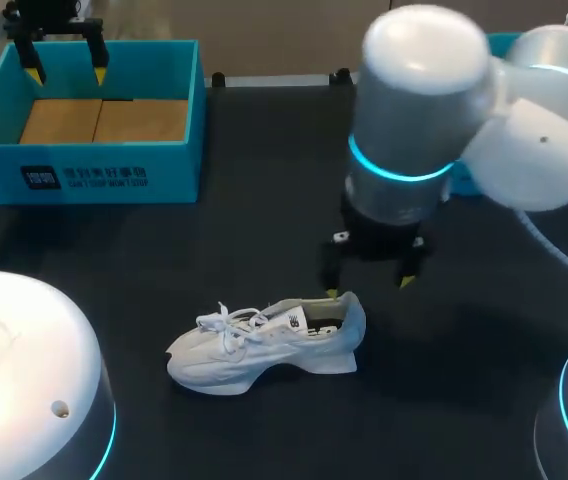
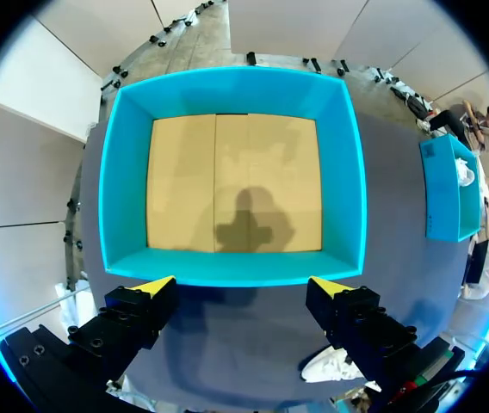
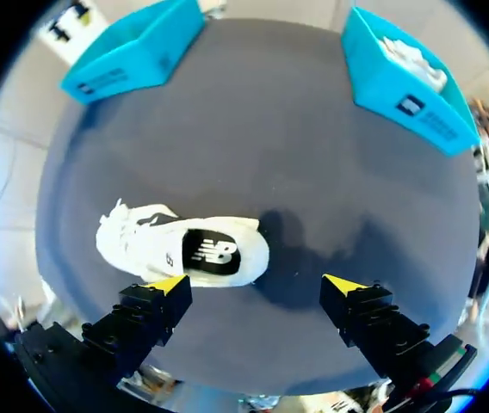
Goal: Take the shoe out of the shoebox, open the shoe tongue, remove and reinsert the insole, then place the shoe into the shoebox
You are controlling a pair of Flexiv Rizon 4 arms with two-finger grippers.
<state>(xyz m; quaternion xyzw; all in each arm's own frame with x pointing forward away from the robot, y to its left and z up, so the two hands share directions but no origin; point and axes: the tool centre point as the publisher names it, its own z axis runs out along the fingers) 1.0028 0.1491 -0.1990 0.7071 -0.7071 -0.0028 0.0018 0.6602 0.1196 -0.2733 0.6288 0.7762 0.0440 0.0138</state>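
White shell of left arm point(image 1: 24, 380) fills the counter's point(image 1: 264, 230) near left corner, closest to the head camera.

Shoe point(image 1: 264, 345): white sneaker, out of the box, standing on its sole by the middle of the counter's near edge. Toe points to the counter's left and heel to its right. Laces are loose over the tongue.

Right claw point(image 1: 369, 288): hangs over the heel end of the shoe. Fingers are spread wide with nothing gripped. One yellow tip sits just at the heel collar; whether it touches, cannot tell. The other tip is clear of the shoe, over bare counter. In the right wrist view the heel reaches past one finger, into the span between the two.

Shoebox point(image 1: 84, 160): blue, in the counter's far left corner, well apart from the shoe. Its brown card floor is showing.

Left claw point(image 1: 67, 75): above the shoebox, toward its far left side. Fingers are spread wide, holding nothing. Its shadow falls on the card floor in the left wrist view.

Second blue box point(image 3: 417, 112): at the counter's far right edge, with something white inside.
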